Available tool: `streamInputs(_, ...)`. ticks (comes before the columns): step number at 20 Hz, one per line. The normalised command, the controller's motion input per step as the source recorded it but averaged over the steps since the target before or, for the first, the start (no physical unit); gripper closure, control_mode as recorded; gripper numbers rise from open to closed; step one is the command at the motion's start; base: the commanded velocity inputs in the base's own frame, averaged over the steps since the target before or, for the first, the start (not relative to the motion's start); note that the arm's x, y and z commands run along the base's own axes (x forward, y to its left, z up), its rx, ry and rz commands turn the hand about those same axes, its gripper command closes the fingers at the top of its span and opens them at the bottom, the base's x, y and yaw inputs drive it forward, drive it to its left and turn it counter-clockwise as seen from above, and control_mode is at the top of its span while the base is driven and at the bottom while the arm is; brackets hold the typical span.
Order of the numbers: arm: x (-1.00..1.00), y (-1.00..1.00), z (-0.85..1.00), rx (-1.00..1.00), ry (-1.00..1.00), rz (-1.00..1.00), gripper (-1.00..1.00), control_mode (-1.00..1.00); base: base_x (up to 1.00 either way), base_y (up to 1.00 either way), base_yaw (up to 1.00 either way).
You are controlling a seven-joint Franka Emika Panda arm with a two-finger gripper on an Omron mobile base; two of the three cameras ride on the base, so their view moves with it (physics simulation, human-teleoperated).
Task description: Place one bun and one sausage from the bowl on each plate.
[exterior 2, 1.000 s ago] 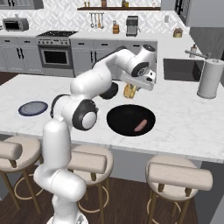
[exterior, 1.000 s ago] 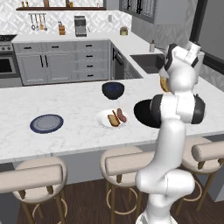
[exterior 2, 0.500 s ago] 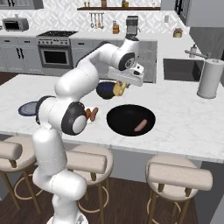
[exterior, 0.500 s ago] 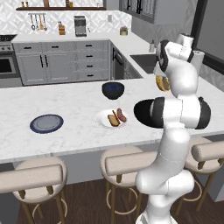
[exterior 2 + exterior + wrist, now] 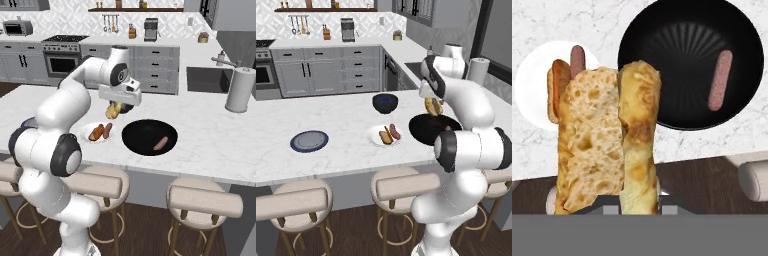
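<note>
1. Jaws pinching a split bun [image 5: 609,145], held in the air above the table [image 5: 341,125], over the gap between white plate and black bowl.
2. Gripper [image 5: 116,106] hanging below the wrist, bun [image 5: 432,106] dangling under it.
3. Black bowl [image 5: 137,145] on table, one sausage [image 5: 160,143] lying inside, right of centre.
4. White plate [image 5: 85,131] just left of the bowl, carrying a bun [image 5: 96,133] and a sausage [image 5: 107,127] side by side.
5. Dark blue-grey plate [image 5: 309,141] further left, well apart from white plate.
6. Small dark blue bowl [image 5: 385,102] behind the white plate.
7. Paper towel roll [image 5: 238,90] at far right, near sink [image 5: 206,80].
</note>
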Motion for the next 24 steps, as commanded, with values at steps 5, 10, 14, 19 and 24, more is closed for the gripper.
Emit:
streamInputs(5,-0.81,0.32,-0.02,0.0,0.16,0.0,1.0,-1.0,0.0,0.0,0.0)
streamInputs(10,-0.68,0.32,-0.19,0.0,0.11,0.0,1.0,-1.0,0.0,0.0,0.0)
streamInputs(14,-0.31,0.26,-0.04,0.0,0.08,0.0,1.0,-1.0,0.0,0.0,0.0)
streamInputs(19,-0.07,0.0,0.0,0.0,0.01,0.0,1.0,1.0,-0.12,0.06,0.0)
streamInputs(24,0.0,0.0,0.0,0.0,0.0,0.0,1.0,1.0,-0.42,0.97,0.04)
